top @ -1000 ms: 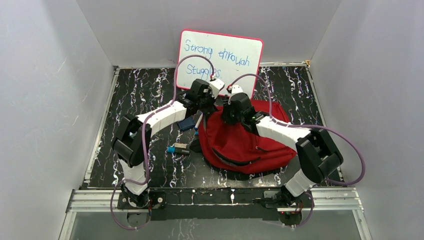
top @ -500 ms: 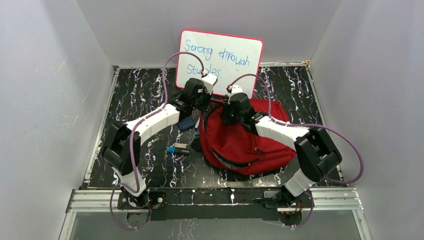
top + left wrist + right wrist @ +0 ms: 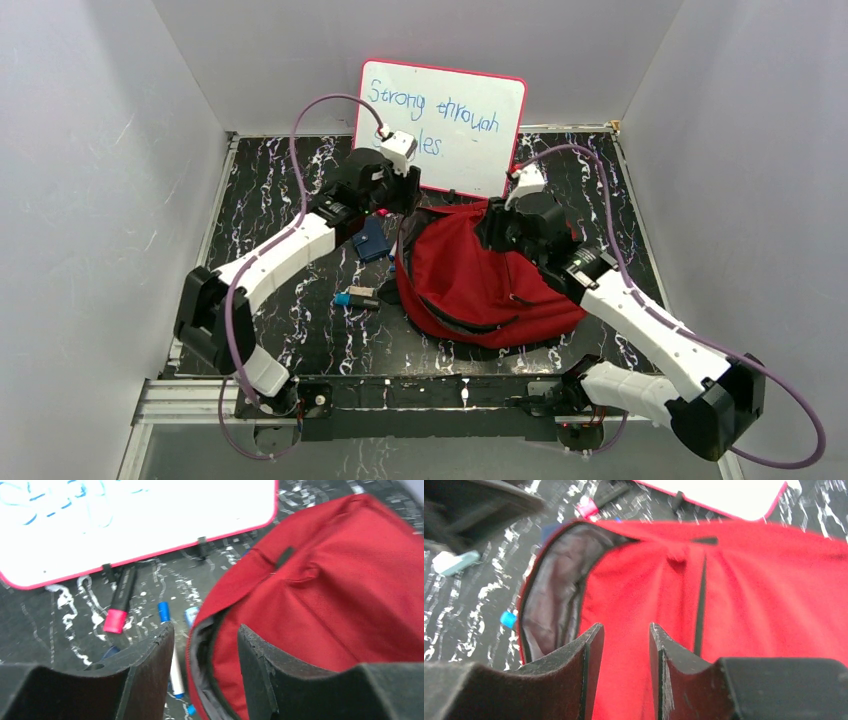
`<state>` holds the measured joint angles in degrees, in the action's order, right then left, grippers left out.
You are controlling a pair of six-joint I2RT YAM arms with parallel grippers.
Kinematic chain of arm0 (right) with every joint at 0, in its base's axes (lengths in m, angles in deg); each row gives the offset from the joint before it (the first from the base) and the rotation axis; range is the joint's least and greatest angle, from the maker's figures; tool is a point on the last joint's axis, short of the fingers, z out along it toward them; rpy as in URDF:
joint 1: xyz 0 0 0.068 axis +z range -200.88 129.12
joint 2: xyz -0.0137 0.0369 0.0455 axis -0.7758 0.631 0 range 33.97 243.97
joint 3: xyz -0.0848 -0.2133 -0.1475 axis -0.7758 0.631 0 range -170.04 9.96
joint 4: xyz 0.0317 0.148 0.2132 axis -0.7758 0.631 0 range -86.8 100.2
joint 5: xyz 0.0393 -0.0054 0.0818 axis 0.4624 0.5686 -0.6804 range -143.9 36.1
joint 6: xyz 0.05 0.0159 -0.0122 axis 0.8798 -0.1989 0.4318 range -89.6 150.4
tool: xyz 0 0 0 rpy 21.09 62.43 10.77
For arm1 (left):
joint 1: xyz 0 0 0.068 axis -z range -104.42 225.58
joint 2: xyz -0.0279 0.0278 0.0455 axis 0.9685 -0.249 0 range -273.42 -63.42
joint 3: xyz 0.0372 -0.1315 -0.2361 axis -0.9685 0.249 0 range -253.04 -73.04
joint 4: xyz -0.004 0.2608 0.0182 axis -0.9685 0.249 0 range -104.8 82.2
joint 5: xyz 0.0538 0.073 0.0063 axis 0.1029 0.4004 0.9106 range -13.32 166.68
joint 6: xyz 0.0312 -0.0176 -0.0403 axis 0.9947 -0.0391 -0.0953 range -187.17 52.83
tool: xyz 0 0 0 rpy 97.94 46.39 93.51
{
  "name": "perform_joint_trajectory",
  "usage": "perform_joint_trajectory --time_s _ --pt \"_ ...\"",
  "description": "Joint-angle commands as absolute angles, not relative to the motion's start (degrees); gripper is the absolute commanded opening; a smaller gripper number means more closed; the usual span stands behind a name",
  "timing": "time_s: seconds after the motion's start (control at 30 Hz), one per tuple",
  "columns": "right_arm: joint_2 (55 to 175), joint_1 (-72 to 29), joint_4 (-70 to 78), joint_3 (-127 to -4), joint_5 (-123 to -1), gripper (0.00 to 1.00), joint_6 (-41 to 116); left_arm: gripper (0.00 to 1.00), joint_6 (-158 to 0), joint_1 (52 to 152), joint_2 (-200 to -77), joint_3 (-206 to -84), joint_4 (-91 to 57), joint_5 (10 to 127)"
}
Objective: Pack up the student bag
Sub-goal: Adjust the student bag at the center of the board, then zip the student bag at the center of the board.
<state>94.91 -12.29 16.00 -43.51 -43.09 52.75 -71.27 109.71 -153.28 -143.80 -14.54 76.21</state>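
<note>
**Black marbled tabletop: both arms lifting away from the bag's mouth, nothing in hand**

Black marbled tabletop [image 3: 270,190] fills the white-walled booth, and a pink-edged whiteboard [image 3: 450,120] stands propped at the back. The student bag [image 3: 480,285] lies right of centre, just in front of the board. It slumps in a soft red heap with its unzipped mouth turned toward the left arm's side. From the right wrist camera I can see the grey lining [image 3: 549,595] inside that opening, so the bag is ready to take things.

My left gripper [image 3: 205,630] hangs over the rim of the mouth with its jaws apart. The zip edge shows below the gap, but nothing is pinched. My right gripper [image 3: 626,630] sits over the top panel of the bag. Its jaws are parted too, and the red fabric lies beyond them, not between them. I read this as a release: both arms have let go of the bag and are lifting away from a floppy opening that will not stay wide by itself.

Loose items wait outside the bag. A red-capped marker [image 3: 120,597] lies at the foot of the board, and a blue-capped pen [image 3: 163,612] lies just beside the bag's edge. A blue object [image 3: 372,240] and a smaller piece [image 3: 357,298] lie further left. By my judgement packing is far from finished, and the pen touching the rim is the easiest item to take.
</note>
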Motion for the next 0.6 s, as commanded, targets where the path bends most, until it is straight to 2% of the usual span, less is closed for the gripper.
perform_joint_trajectory --time_s 0.0,0.1,0.23,0.37,0.57 --pt "90.7 -12.6 33.9 -43.6 -33.9 0.47 59.1 0.46 -75.0 110.7 -145.5 -142.4 -16.1 63.3" --pt "88.3 -13.4 41.9 -44.8 -29.6 0.48 62.7 0.45 -73.7 117.7 -142.2 -139.4 -16.7 63.2" --pt "88.6 -17.3 48.6 -47.6 -28.5 0.55 63.2 0.45 -74.9 127.2 -137.8 -133.8 -20.0 64.2" --pt "90.1 -24.1 47.2 -47.2 -36.0 0.58 60.0 0.44 -74.9 135.1 -136.9 -130.5 -21.8 66.8" --pt "90.7 -30.8 44.1 -45.3 -45.2 0.59 58.7 0.41 -75.1 142.5 -144.2 -134.2 -19.7 68.4"
